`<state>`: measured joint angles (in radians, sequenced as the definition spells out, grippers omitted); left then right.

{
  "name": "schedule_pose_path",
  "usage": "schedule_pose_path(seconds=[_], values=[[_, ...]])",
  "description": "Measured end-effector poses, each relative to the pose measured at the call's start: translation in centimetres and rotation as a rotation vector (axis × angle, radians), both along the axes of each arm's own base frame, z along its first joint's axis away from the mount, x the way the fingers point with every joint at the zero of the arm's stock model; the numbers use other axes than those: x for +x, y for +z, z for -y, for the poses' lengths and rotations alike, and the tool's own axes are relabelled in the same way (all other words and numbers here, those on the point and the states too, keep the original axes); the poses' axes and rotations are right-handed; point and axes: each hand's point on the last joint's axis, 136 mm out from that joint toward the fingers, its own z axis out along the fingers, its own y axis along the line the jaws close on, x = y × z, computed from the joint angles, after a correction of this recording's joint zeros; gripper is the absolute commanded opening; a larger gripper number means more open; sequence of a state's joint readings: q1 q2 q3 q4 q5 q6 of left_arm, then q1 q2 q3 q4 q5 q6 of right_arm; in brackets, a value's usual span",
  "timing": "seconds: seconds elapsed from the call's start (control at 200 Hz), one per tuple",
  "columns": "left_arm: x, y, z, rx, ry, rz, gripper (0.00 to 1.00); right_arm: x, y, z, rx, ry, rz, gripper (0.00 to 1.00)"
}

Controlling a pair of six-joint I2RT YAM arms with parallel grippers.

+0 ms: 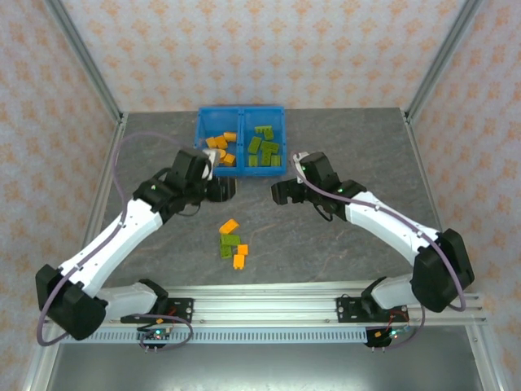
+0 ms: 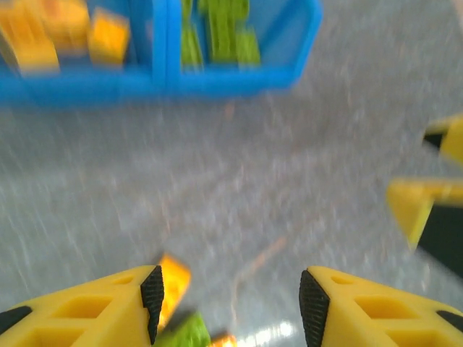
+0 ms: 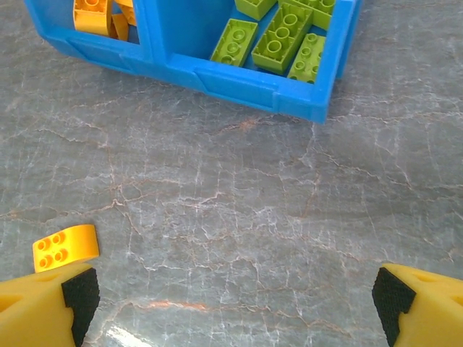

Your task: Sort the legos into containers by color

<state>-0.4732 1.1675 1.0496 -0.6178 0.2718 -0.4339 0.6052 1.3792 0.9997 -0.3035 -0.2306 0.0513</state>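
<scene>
Tray: bright blue plastic twin-bin tray (image 1: 244, 171), long axis left-right, at far side | loose orange and lime plastic bricks (image 1: 230, 240) at centre, strung near-far | left gripper (image 2: 230, 296) half-parted, empty | right gripper (image 3: 231, 296) wide, empty

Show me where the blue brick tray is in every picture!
Top external: blue tray at top centre.
Left wrist: tray blurred, along the top left.
Right wrist: tray across the top.
Shared landmark: the lime green bricks in its right compartment.
</scene>
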Motion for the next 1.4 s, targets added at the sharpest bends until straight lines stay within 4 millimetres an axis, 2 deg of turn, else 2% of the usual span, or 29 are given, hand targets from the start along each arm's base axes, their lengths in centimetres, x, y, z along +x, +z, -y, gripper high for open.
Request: schedule_pose_path(seconds=[0.17, 0.225, 0.31, 0.395, 0.541, 0.651, 0.766, 1.016, 1.401], values=[[-5.7, -7.1, -0.7, -0.083, 0.039, -0.235, 0.60, -0.1, 0.1, -0.7, 0.024, 0.026, -0.007, 0.98], [-7.0, -9.3, -1.2, -0.076, 0.060, -0.300, 0.60, -0.1, 0.2, -0.8, 0.029, 0.031, -0.008, 0.97], [-8.2, -11.3, -1.6, -0.078, 0.085, -0.360, 0.61, -0.2, 0.3, -0.9, 0.034, 0.038, -0.010, 0.97], [-8.2, -12.0, -1.3, -0.114, 0.093, -0.373, 0.59, -0.3, 0.3, -1.0, 0.037, 0.041, -0.013, 0.97], [-7.2, -13.0, -0.2, -0.142, 0.079, -0.398, 0.51, -0.3, 0.7, -0.9, 0.044, 0.040, -0.002, 0.97], [-6.7, -14.0, -0.5, -0.131, 0.092, -0.420, 0.44, -0.5, 1.7, -0.8, 0.058, 0.040, 0.019, 0.97], [-6.3, -14.6, -0.8, -0.129, 0.110, -0.434, 0.43, -0.6, 2.4, -0.7, 0.070, 0.038, 0.033, 0.97], [-6.3, -16.2, -0.6, -0.127, 0.109, -0.465, 0.41, -0.6, 2.4, -0.7, 0.073, 0.035, 0.031, 0.97], [-5.8, -16.5, 0.3, -0.173, 0.087, -0.456, 0.20, -0.6, 2.4, -0.7, 0.077, 0.029, 0.026, 0.97]])
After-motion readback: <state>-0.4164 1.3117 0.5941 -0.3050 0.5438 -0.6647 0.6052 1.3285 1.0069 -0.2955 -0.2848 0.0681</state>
